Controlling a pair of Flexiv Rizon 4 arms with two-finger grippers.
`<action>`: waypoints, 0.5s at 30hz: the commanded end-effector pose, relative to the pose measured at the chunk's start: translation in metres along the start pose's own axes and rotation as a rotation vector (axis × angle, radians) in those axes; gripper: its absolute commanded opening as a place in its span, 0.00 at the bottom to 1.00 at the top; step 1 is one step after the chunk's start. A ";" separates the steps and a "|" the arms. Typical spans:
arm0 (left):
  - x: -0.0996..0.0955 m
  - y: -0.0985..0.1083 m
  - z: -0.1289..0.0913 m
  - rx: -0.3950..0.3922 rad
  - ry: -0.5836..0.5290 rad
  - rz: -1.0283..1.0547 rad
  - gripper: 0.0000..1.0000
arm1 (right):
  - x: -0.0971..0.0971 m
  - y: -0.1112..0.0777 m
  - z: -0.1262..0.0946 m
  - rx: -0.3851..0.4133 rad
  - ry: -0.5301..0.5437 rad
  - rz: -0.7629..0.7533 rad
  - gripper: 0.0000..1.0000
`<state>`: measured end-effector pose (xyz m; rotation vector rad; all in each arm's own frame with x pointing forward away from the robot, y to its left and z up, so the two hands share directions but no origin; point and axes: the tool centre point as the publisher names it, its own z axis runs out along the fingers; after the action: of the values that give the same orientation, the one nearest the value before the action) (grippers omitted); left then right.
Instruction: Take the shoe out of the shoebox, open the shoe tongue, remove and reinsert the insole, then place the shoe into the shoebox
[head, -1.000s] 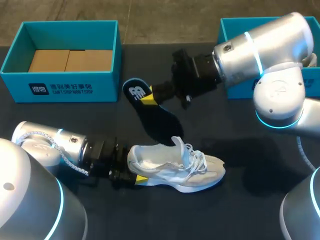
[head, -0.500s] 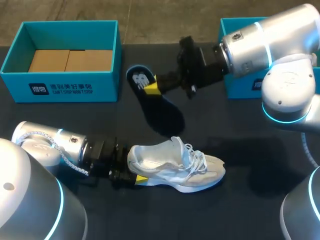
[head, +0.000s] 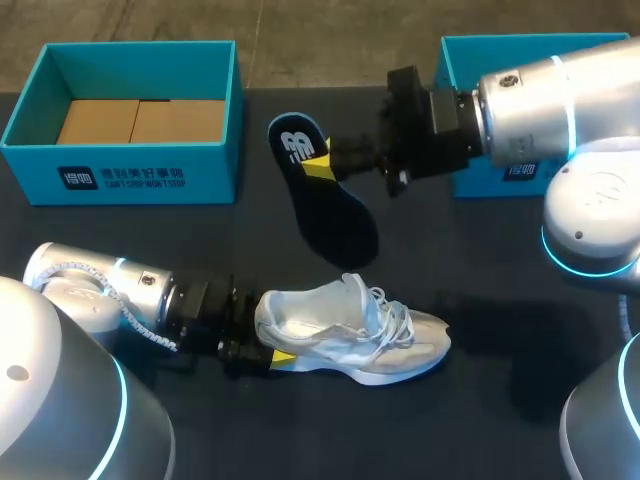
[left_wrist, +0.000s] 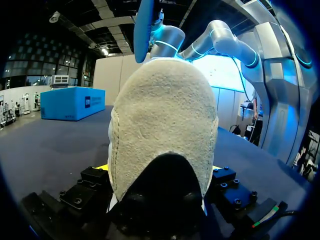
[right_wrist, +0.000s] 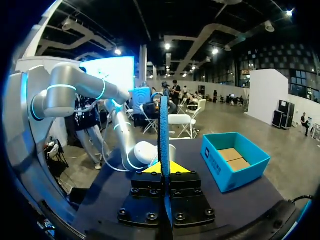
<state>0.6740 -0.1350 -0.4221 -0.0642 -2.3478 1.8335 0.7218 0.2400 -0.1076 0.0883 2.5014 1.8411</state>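
A white sneaker (head: 360, 325) stands upright on the dark table, toe pointing right. My left gripper (head: 271, 336) is shut on its heel; in the left wrist view the heel (left_wrist: 162, 115) fills the space between the fingers of that gripper (left_wrist: 160, 172). My right gripper (head: 318, 167) is shut on the dark blue insole (head: 335, 205), gripping it near its logo end and holding it in the air above the table, beyond the shoe. The right wrist view shows the insole (right_wrist: 164, 125) edge-on between the right gripper's (right_wrist: 164, 169) yellow tips.
A teal shoebox (head: 130, 178) with cardboard inside stands at the back left. A second teal box (head: 462, 48) sits at the back right, partly behind my right arm. Bare dark tabletop lies to the right of the shoe.
My right gripper has carried the insole to the right and farther from the shoe. The left arm and the shoe have stayed still.
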 end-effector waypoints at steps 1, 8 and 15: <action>-0.002 0.002 0.000 -0.004 0.000 -0.001 0.00 | 0.001 0.000 0.002 0.002 -0.003 0.000 0.00; -0.002 0.002 0.000 -0.004 0.000 -0.001 0.00 | 0.001 0.021 -0.021 -0.034 -0.043 0.023 0.00; -0.002 0.002 0.000 -0.004 0.000 -0.001 0.00 | 0.005 0.034 -0.045 -0.083 -0.017 0.055 0.00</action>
<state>0.6740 -0.1350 -0.4221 -0.0643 -2.3477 1.8335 0.7201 0.2272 -0.0663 0.1874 2.4354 1.9323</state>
